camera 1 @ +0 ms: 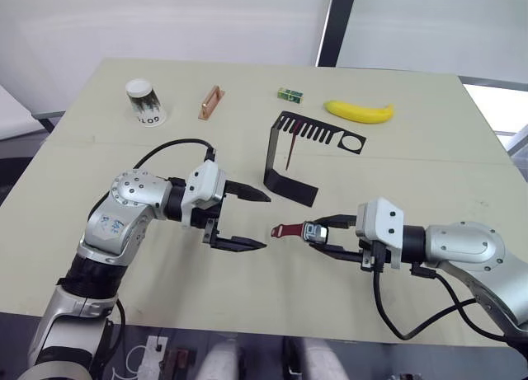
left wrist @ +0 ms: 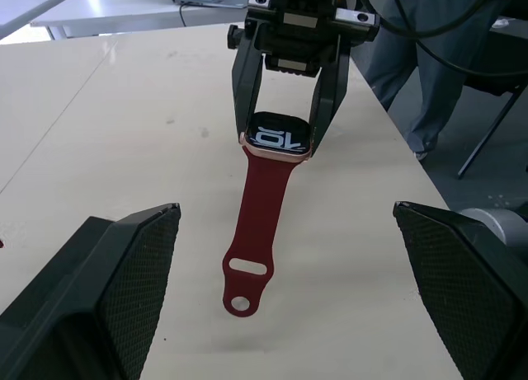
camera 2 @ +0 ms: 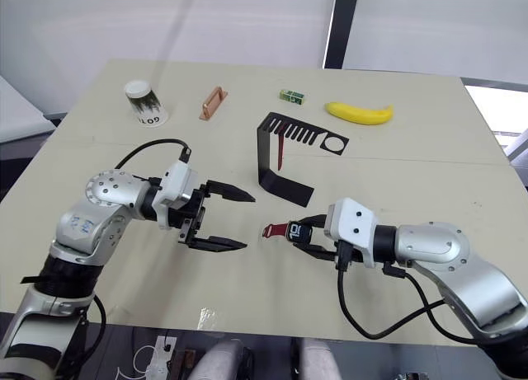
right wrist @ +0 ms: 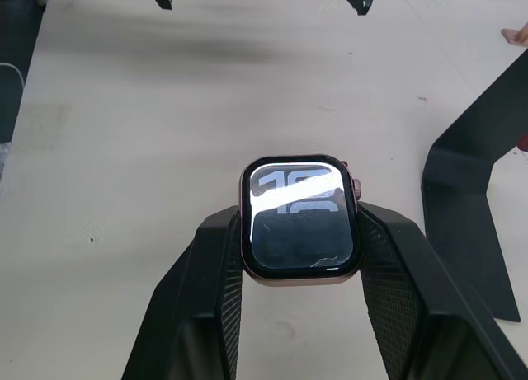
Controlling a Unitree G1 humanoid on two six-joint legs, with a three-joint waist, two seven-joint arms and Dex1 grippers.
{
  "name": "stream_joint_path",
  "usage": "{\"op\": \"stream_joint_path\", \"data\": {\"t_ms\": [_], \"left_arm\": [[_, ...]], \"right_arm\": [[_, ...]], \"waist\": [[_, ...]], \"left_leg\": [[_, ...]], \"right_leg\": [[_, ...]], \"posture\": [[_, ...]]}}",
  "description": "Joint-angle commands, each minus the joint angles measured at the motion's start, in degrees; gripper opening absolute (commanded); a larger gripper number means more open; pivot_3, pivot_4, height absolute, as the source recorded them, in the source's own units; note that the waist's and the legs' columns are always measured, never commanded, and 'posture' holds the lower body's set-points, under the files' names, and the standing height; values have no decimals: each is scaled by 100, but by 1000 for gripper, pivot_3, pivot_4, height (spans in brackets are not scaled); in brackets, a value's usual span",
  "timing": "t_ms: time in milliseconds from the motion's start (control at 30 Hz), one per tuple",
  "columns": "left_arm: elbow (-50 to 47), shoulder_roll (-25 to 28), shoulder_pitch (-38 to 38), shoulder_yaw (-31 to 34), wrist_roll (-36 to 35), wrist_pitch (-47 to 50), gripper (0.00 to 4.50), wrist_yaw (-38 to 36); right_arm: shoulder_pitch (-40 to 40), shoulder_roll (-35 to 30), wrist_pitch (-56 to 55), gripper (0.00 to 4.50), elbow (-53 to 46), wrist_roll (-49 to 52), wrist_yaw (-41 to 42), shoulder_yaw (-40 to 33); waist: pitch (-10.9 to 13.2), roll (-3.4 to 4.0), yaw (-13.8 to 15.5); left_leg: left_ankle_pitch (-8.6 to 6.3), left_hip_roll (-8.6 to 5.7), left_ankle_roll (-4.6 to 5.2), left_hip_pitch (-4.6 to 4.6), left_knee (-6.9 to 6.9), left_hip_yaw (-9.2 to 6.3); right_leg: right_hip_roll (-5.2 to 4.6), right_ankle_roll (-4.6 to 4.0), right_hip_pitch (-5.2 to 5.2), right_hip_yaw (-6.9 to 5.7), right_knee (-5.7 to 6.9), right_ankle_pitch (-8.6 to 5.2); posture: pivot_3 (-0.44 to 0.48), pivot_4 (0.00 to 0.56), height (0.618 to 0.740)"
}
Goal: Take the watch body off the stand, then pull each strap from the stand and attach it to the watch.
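My right gripper is shut on the watch body, holding it by its sides well above the table, screen up. One dark-red strap runs from the body's edge toward my left gripper, and its holed end is clear of the table. My left gripper is open and faces the strap's free end, a short way from it, with nothing between its fingers. The black stand sits behind both grippers. A second dark-red strap hangs from its slotted top.
Along the far side of the beige table are a paper cup, a copper-coloured bar, a small green box and a banana. The table's front edge runs close under both arms.
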Motion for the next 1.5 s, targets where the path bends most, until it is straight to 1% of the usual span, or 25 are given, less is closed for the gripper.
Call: {"op": "stream_joint_path", "data": {"t_ms": [33, 133, 267, 433, 500, 600, 667, 700, 800, 867, 900, 967, 1067, 1133, 1200, 1267, 1300, 1367, 1433, 1500], "left_arm": [[4, 510, 278, 277, 167, -271, 4461, -224], [58, 832, 525, 452, 147, -341, 4461, -288], [-6, 1038, 761, 612, 67, -295, 4461, -278], [-143, 999, 955, 649, 70, -360, 4461, -166], [-126, 938, 990, 637, 151, -496, 4461, -85], [-221, 871, 1028, 617, 74, -457, 4461, -33], [-251, 855, 1045, 621, 48, -433, 4500, -11], [-262, 837, 1068, 643, 5, -399, 4500, 10], [-355, 804, 1251, 816, -145, -223, 4500, 199], [-442, 809, 1401, 934, -217, -74, 4500, 344], [-507, 806, 1541, 1080, -278, 70, 4500, 507], [-598, 803, 1954, 1546, -445, 355, 4500, 873], [-608, 803, 2492, 2374, -783, 833, 4500, 1348], [-522, 854, 2739, 2859, -929, 1057, 4500, 1536], [-184, 875, 2847, 3338, -960, 1139, 4500, 1760], [183, 885, 2884, 3670, -904, 1087, 4500, 1923], [306, 898, 2900, 3778, -886, 1051, 4500, 1951], [458, 944, 2909, 3946, -872, 1036, 4500, 2009], [493, 1006, 2882, 3994, -878, 1047, 4500, 2009], [300, 964, 2764, 3909, -954, 1089, 4500, 2083]], "right_arm": [[-387, 559, -96, 1507, 304, -275, 171, 484], [-633, 989, -38, 1507, 738, -623, 234, 933], [-695, 1182, -142, 1507, 1208, -1151, 430, 1404], [-736, 1323, -99, 1507, 1459, -1544, 503, 1614], [-739, 1374, -119, 1507, 1494, -1623, 538, 1613], [-773, 1417, -76, 1507, 1529, -1664, 599, 1534], [-797, 1421, -65, 2558, 1524, -1655, 627, 1461], [-788, 1373, -104, 2981, 1459, -1591, 697, 1374], [-585, 1109, -21, 4479, 1105, -1292, 752, 768], [-343, 968, 67, 4479, 862, -1056, 783, 385], [-73, 847, 181, 4479, 661, -815, 772, -20], [728, 610, 407, 4479, 245, -241, 818, -1236], [1918, 599, 711, 4479, -13, 279, 749, -2971], [2583, 653, 730, 4479, -8, 408, 822, -3809], [3167, 766, 605, 4479, 182, 369, 871, -4522], [3569, 938, 457, 4479, 405, 322, 814, -5042], [3698, 1014, 422, 4479, 473, 339, 778, -5211], [3859, 1142, 356, 4479, 605, 368, 714, -5458], [3819, 1242, 385, 4479, 591, 468, 579, -5505], [3586, 1300, 496, 4479, 440, 617, 370, -5322]], "waist": [[1, 1, -65], [1, 2, -104], [1, 2, -80], [1, 2, -76], [1, 2, -93], [1, 2, -107], [1, 2, -116], [1, 2, -114], [1, 2, -108], [1, 2, -97], [1, 2, -85], [1, 2, -57], [1, 1, 13], [0, 1, 34], [0, 1, 39], [0, 1, 38], [1, 2, 34], [0, 0, 20], [0, 0, 3], [0, 1, -18]], "left_leg": [[1, 0, -2, 4, -2, 1], [2, 0, -6, 5, -3, -2], [1, -3, -4, 2, -1, -6], [0, -8, -2, -2, 3, -10], [0, -8, -3, -1, 3, -11], [1, -8, -3, 0, 3, -11], [0, -8, -4, 1, 2, -11], [0, -8, -5, 2, 2, -11], [0, -8, -5, 0, 3, -10], [-1, -8, -4, -1, 1, -12], [-1, -8, -4, 0, 1, -14], [-2, -8, -4, 0, 0, -18], [-3, -8, -3, -1, -5, -23], [-4, -8, -3, 5, -3, -19], [-3, -8, -3, 14, -4, -19], [-5, -8, -1, 31, -6, -18], [-16, -8, 19, 51, -15, -13], [-21, -8, 30, 112, -64, -10], [-21, -8, 30, 123, -78, -4], [-19, -8, 26, 131, -85, -1]], "right_leg": [[1, -1, 0, 1, 2, -1], [0, -6, -2, 0, 8, -3], [-4, -6, -3, -1, 34, -3], [-8, -5, -3, -1, 36, -3], [-8, -5, -4, -1, 39, -3], [-7, -5, -4, -1, 41, -3], [-6, -5, -5, 0, 44, -3], [-6, -5, -6, -1, 45, -3], [-6, -5, -7, 0, 46, -3], [-6, -5, -7, 0, 45, -3], [-6, -5, -6, 0, 46, -3], [-6, -5, -4, -1, 44, -3], [-6, -5, -1, 0, 43, -3], [-5, -4, 6, 4, 41, -2], [-5, -4, 15, 6, 41, -3], [-5, -5, 27, 9, 33, -3], [-5, -6, 43, 13, 24, -4], [-4, -8, 107, 17, -20, -5], [-5, -8, 110, 23, -24, -5], [-6, -10, 110, 28, -20, -6]], "posture": [[0, 150, 740], [0, 150, 740], [0, 150, 740], [0, 150, 740], [0, 150, 740], [0, 150, 740], [0, 150, 740], [0, 150, 740], [0, 150, 740], [0, 150, 740], [0, 150, 740], [0, 150, 740], [0, 150, 740], [0, 150, 740], [0, 150, 740], [0, 150, 740], [0, 150, 740], [0, 150, 740], [0, 150, 740], [0, 150, 740]]}}
